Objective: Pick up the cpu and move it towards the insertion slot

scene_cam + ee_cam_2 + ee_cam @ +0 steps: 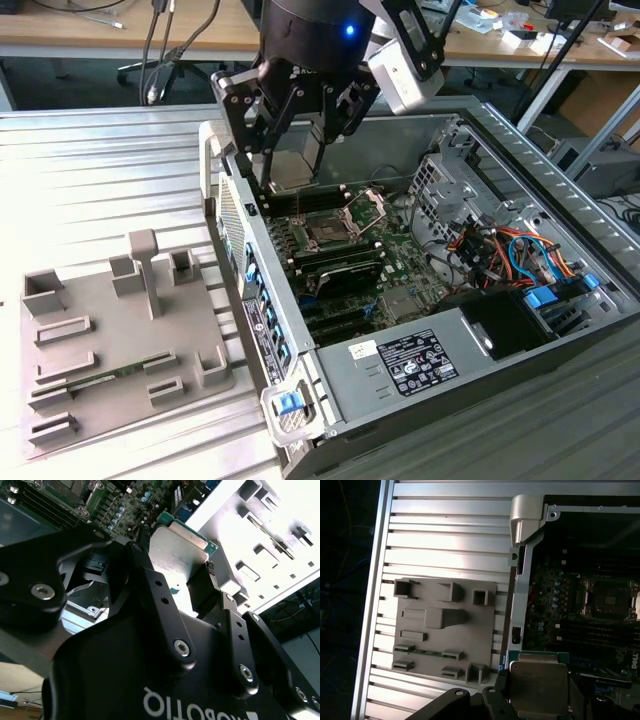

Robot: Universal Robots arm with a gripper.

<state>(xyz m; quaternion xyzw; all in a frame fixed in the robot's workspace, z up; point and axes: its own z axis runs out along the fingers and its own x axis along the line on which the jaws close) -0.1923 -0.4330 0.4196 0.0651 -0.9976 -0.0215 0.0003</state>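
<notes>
My gripper (290,172) is shut on the cpu (288,160), a flat square chip with a pale metal top, held by two opposite edges. It hangs in the air over the open computer case (262,330), up and toward the exterior view's left of the insertion slot (325,235). That slot is a dark square socket on the motherboard, and its hinged metal plate (368,207) stands raised. In both wrist views the cpu (177,547) (537,685) sits between the black fingers (200,587). The insertion slot (610,598) lies apart from the chip.
A grey tray (120,330) with raised holders lies on the ribbed metal table on the exterior view's left, with a thin green memory stick (100,378) in it. Cables (500,250), a drive cage and a power supply (420,360) crowd the case's right side.
</notes>
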